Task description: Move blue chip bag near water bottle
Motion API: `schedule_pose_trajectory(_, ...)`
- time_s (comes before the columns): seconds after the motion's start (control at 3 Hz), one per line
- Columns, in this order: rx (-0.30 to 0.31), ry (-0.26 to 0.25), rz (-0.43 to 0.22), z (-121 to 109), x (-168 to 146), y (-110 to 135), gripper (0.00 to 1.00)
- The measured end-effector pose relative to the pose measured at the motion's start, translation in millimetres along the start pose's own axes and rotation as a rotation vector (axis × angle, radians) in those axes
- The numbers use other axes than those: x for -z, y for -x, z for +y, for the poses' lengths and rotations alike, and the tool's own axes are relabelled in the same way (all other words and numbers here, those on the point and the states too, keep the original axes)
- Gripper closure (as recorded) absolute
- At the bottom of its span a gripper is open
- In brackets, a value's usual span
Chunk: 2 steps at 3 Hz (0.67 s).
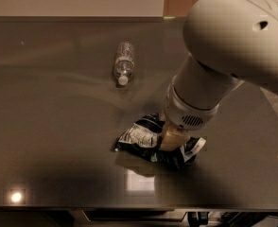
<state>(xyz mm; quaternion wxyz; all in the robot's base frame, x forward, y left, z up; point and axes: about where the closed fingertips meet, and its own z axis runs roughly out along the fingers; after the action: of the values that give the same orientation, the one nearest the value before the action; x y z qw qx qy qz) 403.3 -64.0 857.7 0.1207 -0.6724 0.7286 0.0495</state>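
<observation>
The bulky white arm (224, 46) reaches down from the upper right, its wrist angled steeply toward the tabletop (49, 126). The pincer (173, 138) grips the crumpled blue chip bag (139, 138) and is moving it away from the front edge. The water bottle (123, 63) lies on its side, well apart toward the back.

My arm (206, 82) enters from the upper right of the camera view and reaches down and to the left. Rounded white joint housing (238, 30) on top, the largest part in view. Below it the arm narrows to a cylindrical segment, ending in a wrist collar (192, 118) with a small vent grille. My gripper (173, 137), cream-coloured, sits directly under that collar, pointing downward, low and just right of centre in view.
</observation>
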Motion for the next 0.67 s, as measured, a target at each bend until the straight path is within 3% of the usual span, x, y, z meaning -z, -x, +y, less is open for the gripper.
schedule_pose_trajectory(0.33, 0.016, -0.036, -0.002, -37, 14, 9, 1.0)
schedule_pose_trajectory(0.67, 0.028, -0.048, -0.008, -77, 20, 22, 1.0)
